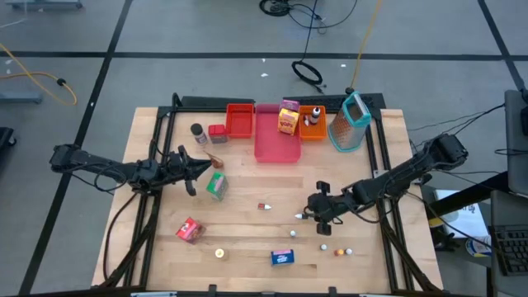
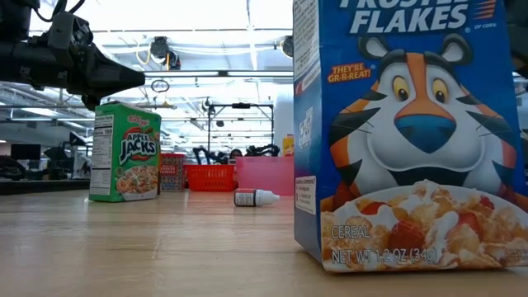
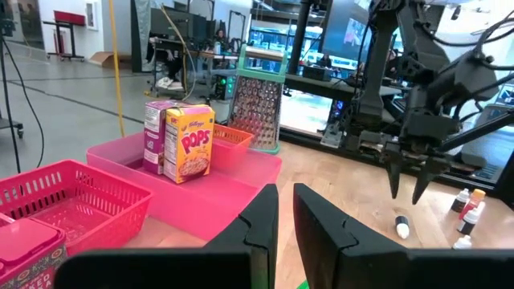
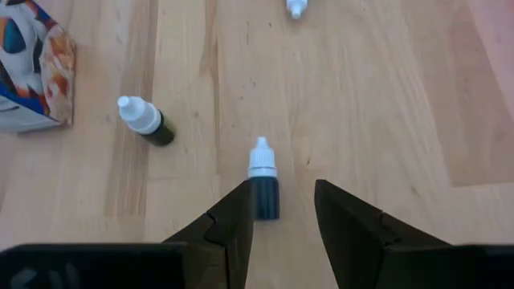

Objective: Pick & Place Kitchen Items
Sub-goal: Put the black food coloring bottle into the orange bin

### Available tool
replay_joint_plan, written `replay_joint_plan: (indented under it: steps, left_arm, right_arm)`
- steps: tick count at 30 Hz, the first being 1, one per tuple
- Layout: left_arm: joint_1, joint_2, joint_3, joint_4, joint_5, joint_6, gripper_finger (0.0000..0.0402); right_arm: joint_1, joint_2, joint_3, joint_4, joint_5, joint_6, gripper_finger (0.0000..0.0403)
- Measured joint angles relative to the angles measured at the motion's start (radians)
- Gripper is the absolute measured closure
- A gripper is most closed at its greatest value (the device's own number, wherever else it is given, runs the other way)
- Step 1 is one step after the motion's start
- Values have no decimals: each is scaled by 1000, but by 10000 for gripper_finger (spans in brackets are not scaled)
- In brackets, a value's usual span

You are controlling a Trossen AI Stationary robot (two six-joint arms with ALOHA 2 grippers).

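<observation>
Below the right pincer's [image 4: 281, 213] parted fingers, small bottle [image 4: 263, 178], lying flat

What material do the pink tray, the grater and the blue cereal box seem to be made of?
Pink tray: probably plastic, smooth and evenly coloured.
Grater: apparently metal, grey with rows of punched holes; its top frame looks like teal plastic.
Blue cereal box: likely printed cardboard, with sharp folded edges and a slight sheen.

A grey floor [image 1: 165, 74] crossed by dark seams surrounds the wooden table [image 1: 247, 235], with a yellow cable [image 1: 37, 74] and black cable coils [image 1: 307, 73] lying loose on it. Beyond, bright ceiling lights [image 2: 206, 16] (long strips) hang over cluttered workstations [image 3: 185, 40].
</observation>
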Motion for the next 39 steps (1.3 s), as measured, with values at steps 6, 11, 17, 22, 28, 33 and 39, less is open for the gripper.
replay_joint_plan:
  steps: [6,11,17,22,28,33,39]
  left_arm:
    - [0,0,0,0,0,0,362]
    - [0,0,0,0,-1,-1,362]
    - [0,0,0,0,-1,-1,362]
    - [0,0,0,0,-2,-1,362]
    - [0,0,0,0,-2,-1,362]
    - [0,0,0,0,-2,-1,362]
    - [0,0,0,0,-2,-1,362]
  right_arm:
    - [29,3,-77,190,1,1,277]
    - [46,5,-124,270,17,5,277]
    - [60,5,-143,283,78,11,277]
    - [60,34,-144,294,76,54,277]
    - [60,111,-145,395,73,36,277]
    - [60,149,-145,389,72,59,277]
    - [59,180,-145,400,76,61,277]
